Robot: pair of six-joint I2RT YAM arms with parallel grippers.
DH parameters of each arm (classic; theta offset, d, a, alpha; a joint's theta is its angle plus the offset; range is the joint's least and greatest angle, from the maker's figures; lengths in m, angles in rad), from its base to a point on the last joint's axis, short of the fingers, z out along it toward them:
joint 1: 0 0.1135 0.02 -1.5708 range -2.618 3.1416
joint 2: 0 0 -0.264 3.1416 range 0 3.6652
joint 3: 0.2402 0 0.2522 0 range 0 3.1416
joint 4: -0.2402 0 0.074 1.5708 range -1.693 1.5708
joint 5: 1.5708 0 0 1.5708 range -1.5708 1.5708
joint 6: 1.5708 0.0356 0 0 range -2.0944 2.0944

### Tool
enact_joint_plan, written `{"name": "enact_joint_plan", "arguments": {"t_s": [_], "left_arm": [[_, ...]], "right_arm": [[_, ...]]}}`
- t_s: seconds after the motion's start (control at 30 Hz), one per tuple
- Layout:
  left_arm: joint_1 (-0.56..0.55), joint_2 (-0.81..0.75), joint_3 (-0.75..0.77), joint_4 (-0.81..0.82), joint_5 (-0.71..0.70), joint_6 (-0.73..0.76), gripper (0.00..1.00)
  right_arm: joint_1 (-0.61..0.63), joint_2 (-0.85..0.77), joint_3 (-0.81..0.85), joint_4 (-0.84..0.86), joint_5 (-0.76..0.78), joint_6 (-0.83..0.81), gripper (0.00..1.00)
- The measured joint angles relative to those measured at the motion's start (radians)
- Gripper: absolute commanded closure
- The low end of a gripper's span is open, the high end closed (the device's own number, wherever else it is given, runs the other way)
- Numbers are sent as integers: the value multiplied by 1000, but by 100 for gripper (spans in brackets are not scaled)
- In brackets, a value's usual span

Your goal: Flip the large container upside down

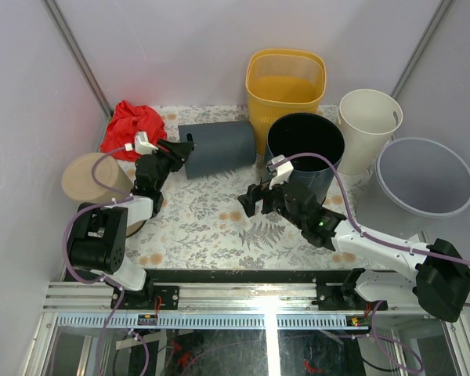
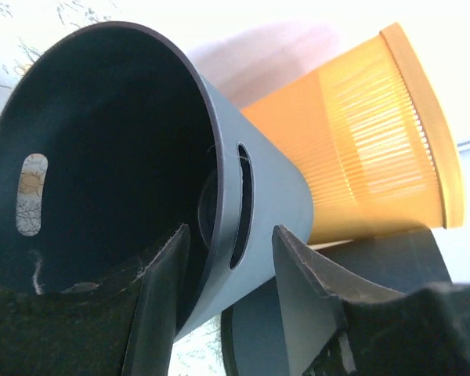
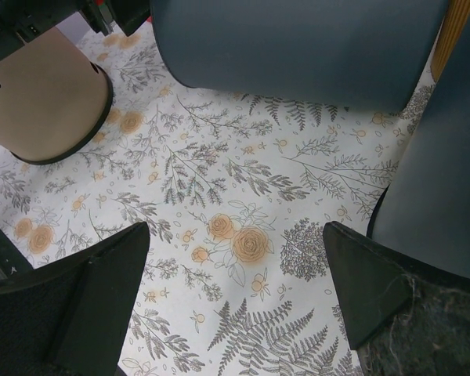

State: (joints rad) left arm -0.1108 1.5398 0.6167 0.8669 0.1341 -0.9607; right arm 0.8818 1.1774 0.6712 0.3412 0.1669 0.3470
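Top view, left to right, gives you a tan bin (image 1: 90, 178), red cloth (image 1: 133, 129), the smooth grey bin (image 1: 219, 146) lying on its side mid-table, and a ribbed yellow basket (image 1: 286, 86). The left wrist shows you the left gripper (image 2: 231, 229), jaws apart, straddling the grey bin's slotted rim. The right gripper (image 3: 236, 231) hangs wide open over the floral table (image 3: 180, 157).

I'm working in a lab test cell: white panels (image 1: 180, 47) on metal struts (image 1: 78, 56) box in the table (image 1: 211, 227), and both robot arms (image 1: 376, 247) are bolted to an aluminium rail (image 1: 243, 296) at its near edge.
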Motion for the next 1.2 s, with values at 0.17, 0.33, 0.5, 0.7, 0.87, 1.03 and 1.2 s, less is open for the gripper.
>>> {"name": "enact_joint_plan", "arguments": {"t_s": [0.17,0.33,0.5,0.7,0.87,1.03,1.2], "left_arm": [[0,5,-40,73,55,-24,67],[0,-19,-92,99,79,-33,89],[0,-77,-122,100,95,-40,98],[0,-207,-153,30,107,-31,99],[0,-330,-172,-75,135,0,97],[0,-490,-216,-213,163,29,96],[0,-661,-260,-353,200,42,95]], "right_arm": [[0,0,-2,0,0,0,1],[0,0,-2,0,0,0,1],[0,0,-3,0,0,0,0],[0,0,-8,0,0,0,1],[0,-4,-9,0,0,0,1],[0,-15,-10,0,1,0,0],[0,-19,-14,-2,8,0,1]]}}
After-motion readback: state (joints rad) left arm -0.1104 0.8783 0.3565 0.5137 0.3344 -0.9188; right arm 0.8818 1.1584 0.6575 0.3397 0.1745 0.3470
